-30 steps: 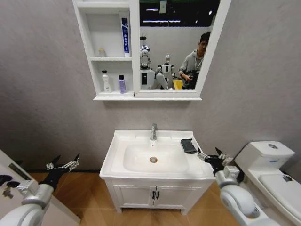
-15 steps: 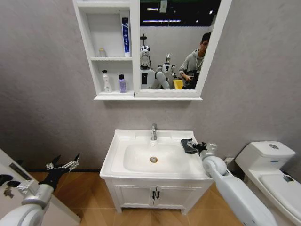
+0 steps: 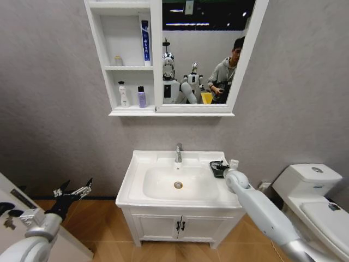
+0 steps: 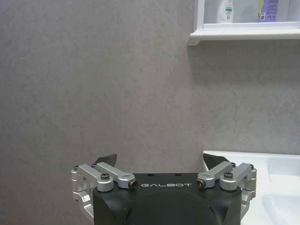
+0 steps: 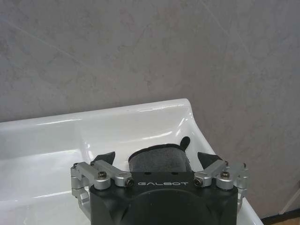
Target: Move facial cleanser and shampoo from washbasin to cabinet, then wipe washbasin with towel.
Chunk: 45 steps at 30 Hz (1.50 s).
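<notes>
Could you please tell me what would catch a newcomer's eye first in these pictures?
The right gripper reaches over the washbasin's right rear corner, its fingers open on either side of the dark towel lying there. The left gripper hangs open, low beside the basin. Above, two bottles already stand on the cabinet's bottom shelf.

Even, fairly bright light falls from overhead across my head view, with ceiling strips reflected in the white-framed mirror (image 3: 204,54). A soft shadow sits under the tall white three-shelf cabinet (image 3: 122,57) on the grey wall. My white glossy ceramic washbasin (image 5: 70,136) carries pale glare streaks. Straight lines bow outward toward my head view's edges. My wrist views look sharp.
</notes>
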Motion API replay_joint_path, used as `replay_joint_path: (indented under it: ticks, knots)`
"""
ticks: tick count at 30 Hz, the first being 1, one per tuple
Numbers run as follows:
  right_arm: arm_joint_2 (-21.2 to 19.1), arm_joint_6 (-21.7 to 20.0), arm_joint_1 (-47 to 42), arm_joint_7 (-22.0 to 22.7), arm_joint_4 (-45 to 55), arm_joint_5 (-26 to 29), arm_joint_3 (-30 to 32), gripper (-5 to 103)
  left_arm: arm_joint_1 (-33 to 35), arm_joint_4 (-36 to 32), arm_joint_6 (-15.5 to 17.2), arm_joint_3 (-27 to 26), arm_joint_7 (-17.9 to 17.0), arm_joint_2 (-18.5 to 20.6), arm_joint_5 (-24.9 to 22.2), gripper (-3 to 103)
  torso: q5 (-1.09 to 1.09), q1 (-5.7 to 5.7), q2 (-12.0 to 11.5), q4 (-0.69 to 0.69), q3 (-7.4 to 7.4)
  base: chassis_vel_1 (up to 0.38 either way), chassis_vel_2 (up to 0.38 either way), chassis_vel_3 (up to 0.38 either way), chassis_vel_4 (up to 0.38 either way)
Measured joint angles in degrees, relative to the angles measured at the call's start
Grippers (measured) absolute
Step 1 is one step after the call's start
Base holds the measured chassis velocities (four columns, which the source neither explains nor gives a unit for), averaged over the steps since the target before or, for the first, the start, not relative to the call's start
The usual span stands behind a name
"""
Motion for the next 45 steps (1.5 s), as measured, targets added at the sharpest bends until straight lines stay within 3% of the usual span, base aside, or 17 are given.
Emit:
replay_joint_path:
  ticks: [5, 17, 29, 40, 45]
  knots:
    - [-1.49, -3.66, 2.43, -0.61, -0.96, 3.98, -1.35, 98, 0.0, 0.0, 0.0, 0.0, 0.0, 0.0, 0.0, 100, -0.02, 0.0, 0.0, 0.01, 0.0, 0.0, 0.0, 0.0, 0.0]
    - [-5.84, -5.09, -0.81, -3.48, 0.57, 4.54, -0.25, 98, 0.0, 0.0, 0.0, 0.0, 0.02, 0.0, 0.0, 100, -0.01, -0.01, 0.01, -0.01, -0.01, 0.0, 0.0, 0.0, 0.0]
    - [-4.45, -5.51, 3.0, -4.21, -4.38, 5.35, -4.01, 97, 0.0, 0.0, 0.01, 0.0, 0.02, 0.0, 0.0, 100, -0.01, -0.01, 0.01, 0.0, -0.01, 0.0, 0.0, 0.0, 0.0]
    - [-3.48, -4.55, 5.12, -6.07, -8.79, 3.4, -6.63, 82, 0.0, 0.0, 0.0, 0.0, 0.02, 0.0, 0.0, 100, 0.0, -0.01, 0.01, 0.0, 0.0, 0.0, 0.0, 0.0, 0.0]
    - [-3.18, -4.83, 5.35, -5.91, -9.17, 3.45, -7.07, 61, 0.0, 0.0, 0.0, 0.0, 0.02, 0.0, 0.0, 100, 0.0, -0.01, 0.01, 0.0, 0.0, 0.0, 0.0, 0.0, 0.0]
